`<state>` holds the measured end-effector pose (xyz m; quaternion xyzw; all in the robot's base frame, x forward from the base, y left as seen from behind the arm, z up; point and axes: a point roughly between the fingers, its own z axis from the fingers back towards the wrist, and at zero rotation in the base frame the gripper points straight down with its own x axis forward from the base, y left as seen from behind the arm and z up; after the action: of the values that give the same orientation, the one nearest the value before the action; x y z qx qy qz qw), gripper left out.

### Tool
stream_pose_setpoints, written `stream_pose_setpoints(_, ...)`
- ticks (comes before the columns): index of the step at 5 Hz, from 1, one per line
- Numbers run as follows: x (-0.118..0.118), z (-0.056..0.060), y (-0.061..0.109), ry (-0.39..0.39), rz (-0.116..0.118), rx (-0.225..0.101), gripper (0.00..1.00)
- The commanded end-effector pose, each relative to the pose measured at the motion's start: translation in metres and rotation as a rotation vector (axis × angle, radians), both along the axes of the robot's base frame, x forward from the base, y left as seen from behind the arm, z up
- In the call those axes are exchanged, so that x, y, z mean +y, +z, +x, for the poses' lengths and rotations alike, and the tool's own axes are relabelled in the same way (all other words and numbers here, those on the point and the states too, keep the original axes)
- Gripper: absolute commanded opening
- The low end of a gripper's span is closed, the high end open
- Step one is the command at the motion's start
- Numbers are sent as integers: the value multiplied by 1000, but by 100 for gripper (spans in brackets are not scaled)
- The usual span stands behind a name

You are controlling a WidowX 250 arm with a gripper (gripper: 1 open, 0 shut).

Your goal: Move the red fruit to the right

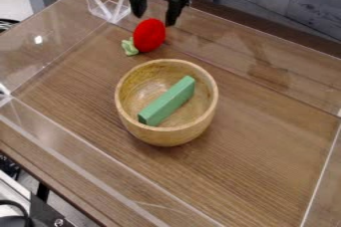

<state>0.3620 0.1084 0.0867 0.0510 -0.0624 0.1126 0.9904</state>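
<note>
The red fruit (150, 34) lies on the wooden table at the back left, its light green leafy end (130, 47) pointing toward the front left. My black gripper (156, 12) hangs directly over it, open, with one finger on either side of the fruit's top. The fingertips reach down to about the fruit's upper edge. Nothing is gripped between the fingers.
A wooden bowl (201, 116) holding a green rectangular block (168, 101) stands in the middle of the table. Clear plastic walls (104, 4) fence the table on all sides, one corner just behind and left of the fruit.
</note>
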Motion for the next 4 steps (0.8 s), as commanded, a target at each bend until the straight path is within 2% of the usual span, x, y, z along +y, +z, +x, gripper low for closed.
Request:
stream_pose_setpoints(1,14,10,3,35,33,-56,100)
stream_pose_setpoints(3,32,9,-24,28,45,-61,100)
stream_pose_setpoints(4,45,8,-32,-3,47,-60,100)
